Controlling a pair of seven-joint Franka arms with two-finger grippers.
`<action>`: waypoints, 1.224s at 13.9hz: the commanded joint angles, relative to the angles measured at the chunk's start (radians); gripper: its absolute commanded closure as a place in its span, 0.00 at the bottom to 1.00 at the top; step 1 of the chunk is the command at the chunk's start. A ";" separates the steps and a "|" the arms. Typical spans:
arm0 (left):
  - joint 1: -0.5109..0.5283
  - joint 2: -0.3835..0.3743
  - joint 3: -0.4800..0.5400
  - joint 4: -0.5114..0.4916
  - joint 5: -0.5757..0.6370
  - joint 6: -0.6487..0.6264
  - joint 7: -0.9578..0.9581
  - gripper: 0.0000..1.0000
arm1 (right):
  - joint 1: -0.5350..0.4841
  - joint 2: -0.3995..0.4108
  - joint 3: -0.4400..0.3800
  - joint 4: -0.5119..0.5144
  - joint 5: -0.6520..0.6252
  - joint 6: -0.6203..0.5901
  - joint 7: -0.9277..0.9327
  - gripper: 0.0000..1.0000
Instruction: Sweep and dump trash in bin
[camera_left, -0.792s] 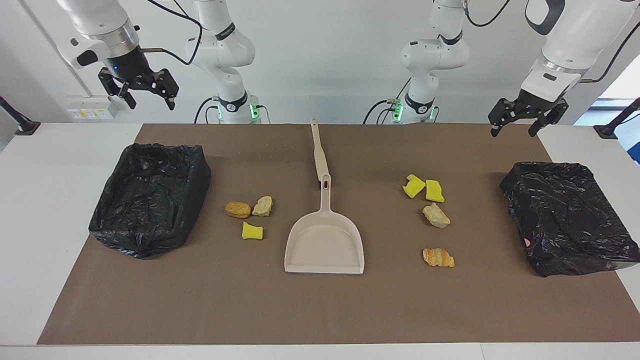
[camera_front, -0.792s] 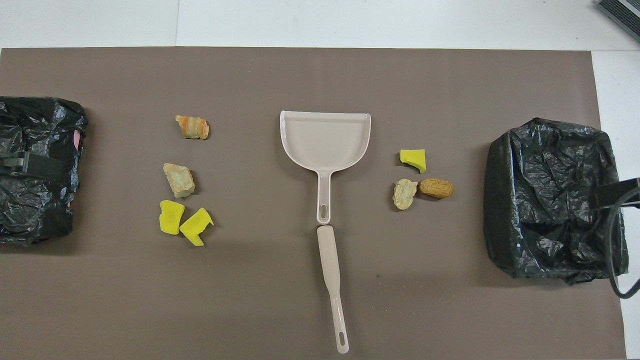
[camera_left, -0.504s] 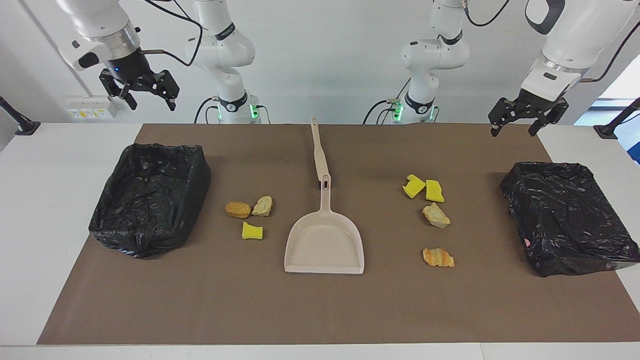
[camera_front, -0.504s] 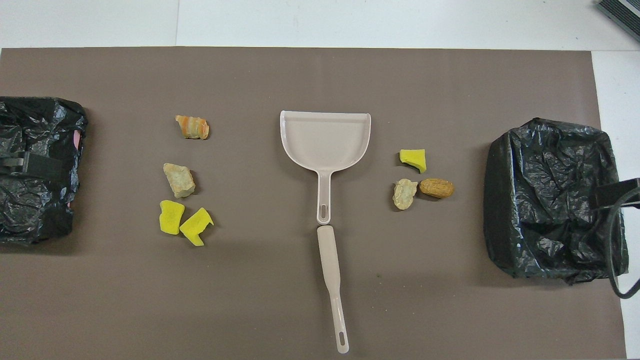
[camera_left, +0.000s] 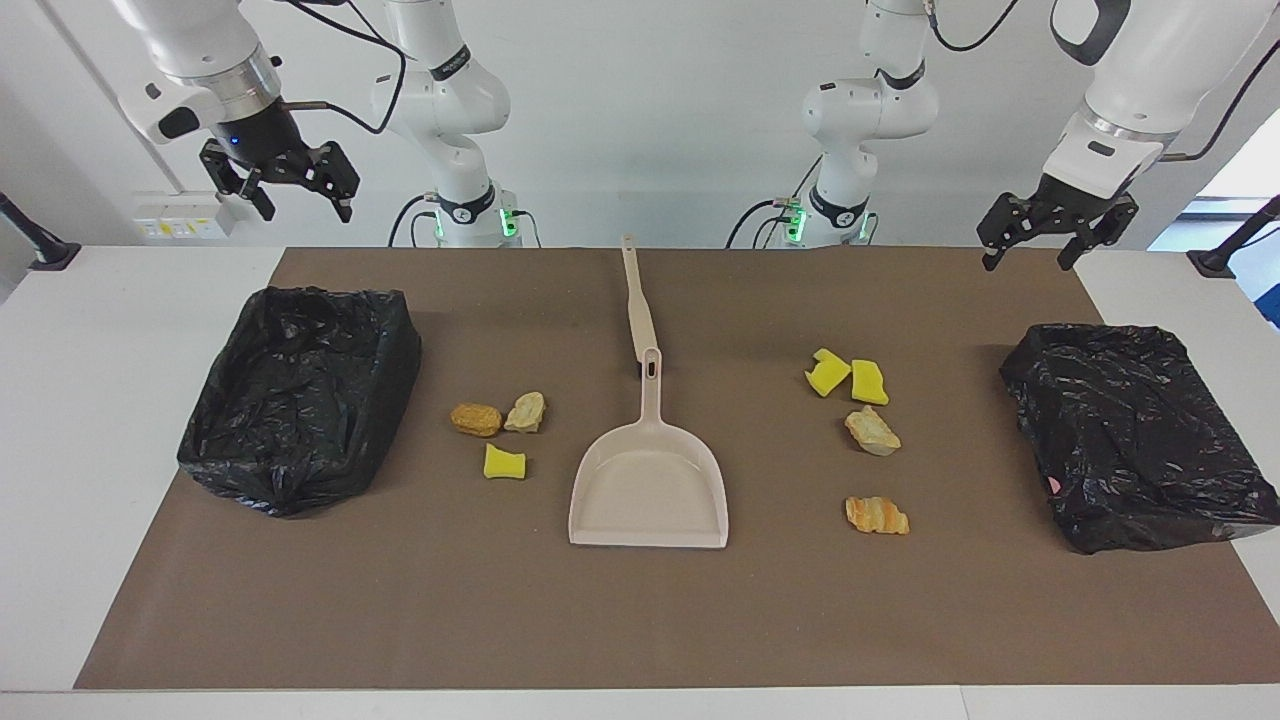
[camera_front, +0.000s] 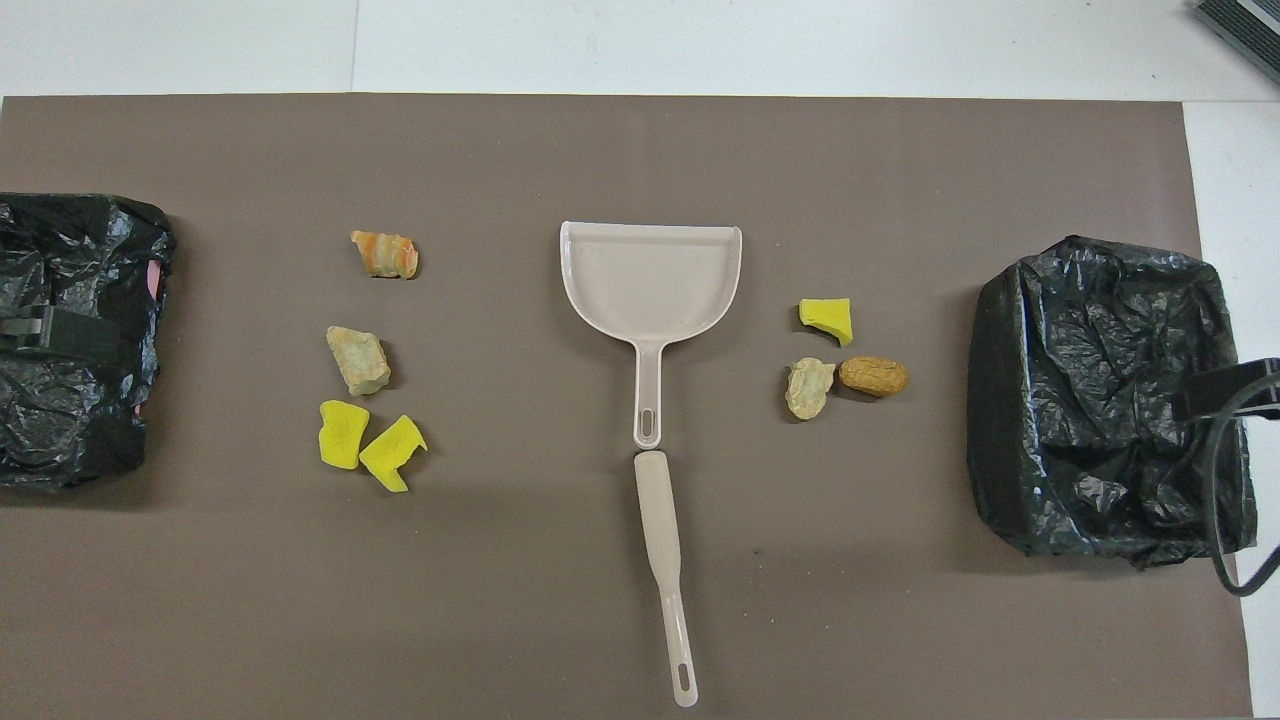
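Glossy crinkled plastic bin liner (camera_left: 300, 395), smooth plastic dustpan (camera_left: 650, 490), matt mat (camera_left: 640, 620), seemingly spongy trash (camera_left: 504, 462).

The dustpan (camera_left: 650, 490) lies on the mat (camera_left: 640, 620) in the middle of the counter (camera_left: 100, 400), with its handle toward the robots. The brush (camera_left: 637, 305) lies just beside the end of this handle, nearer to the robots. Three pieces of trash (camera_left: 500, 430) lie between the dustpan and the bin (camera_left: 300, 395) at the right arm's end. Four more pieces (camera_left: 865, 435) lie between the dustpan and the second bin (camera_left: 1135, 435) at the left arm's end. The right claw (camera_left: 290, 190) and the left claw (camera_left: 1045, 235) hang open in the air.
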 joint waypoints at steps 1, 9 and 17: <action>0.004 -0.019 0.001 -0.014 -0.004 -0.010 0.005 0.00 | -0.006 -0.026 0.004 -0.038 0.003 0.024 -0.003 0.00; 0.004 -0.020 0.001 -0.016 -0.004 -0.014 0.008 0.00 | -0.006 -0.026 0.004 -0.041 0.003 0.024 -0.005 0.00; 0.004 -0.026 0.001 -0.025 -0.004 -0.016 0.005 0.00 | 0.003 -0.015 0.004 -0.053 0.002 0.055 -0.002 0.00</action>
